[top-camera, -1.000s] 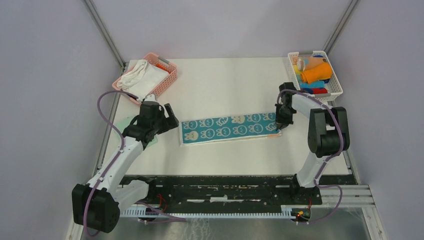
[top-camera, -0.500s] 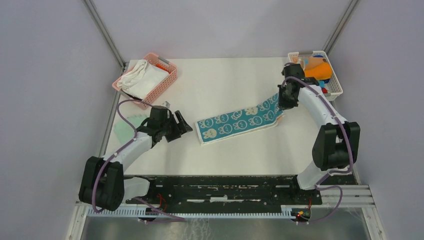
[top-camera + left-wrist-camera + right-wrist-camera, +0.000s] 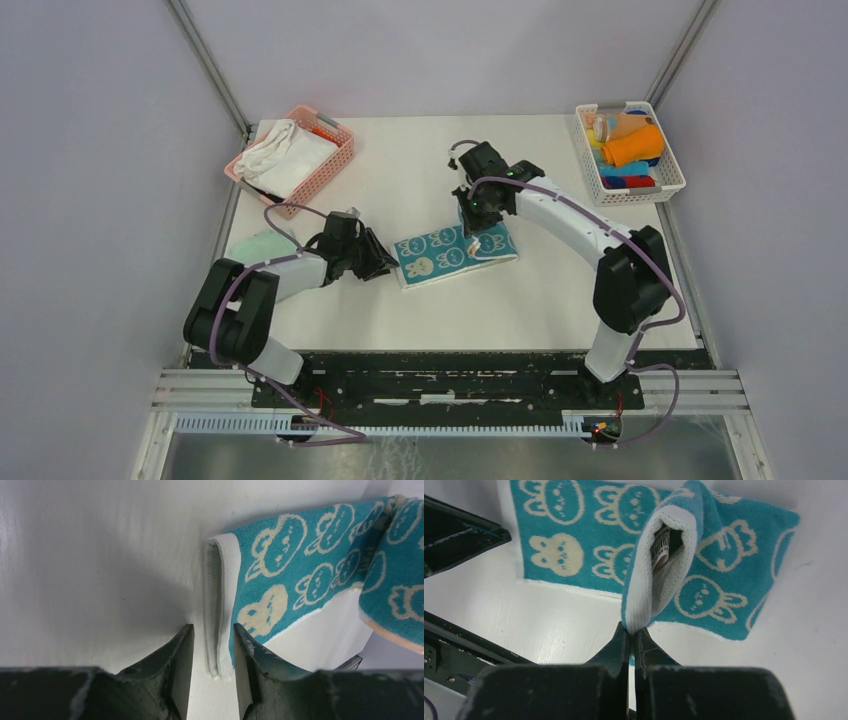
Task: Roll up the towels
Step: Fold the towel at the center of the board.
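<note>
The teal towel [image 3: 440, 257] with a cream bunny print lies mid-table, folded over on itself. My right gripper [image 3: 481, 215] is shut on its white hem [image 3: 659, 585], holding that end raised and curled above the flat layer [image 3: 574, 530]. My left gripper [image 3: 385, 266] is low at the towel's left end. Its jaws stand partly open on either side of the white edge [image 3: 218, 605], with gaps to both fingers [image 3: 182, 652]. A mint green towel [image 3: 260, 246] lies flat by the left table edge, behind the left arm.
A pink mesh basket [image 3: 335, 165] holding a white cloth [image 3: 285, 152] stands at the back left. A white basket [image 3: 668, 175] at the back right holds rolled towels, one of them orange [image 3: 633, 146]. The right arm [image 3: 570, 215] reaches across the table's centre.
My right gripper carried the towel's right end leftward over the rest, folding it shorter. My left gripper slid right to the towel's left edge and its jaws narrowed.
</note>
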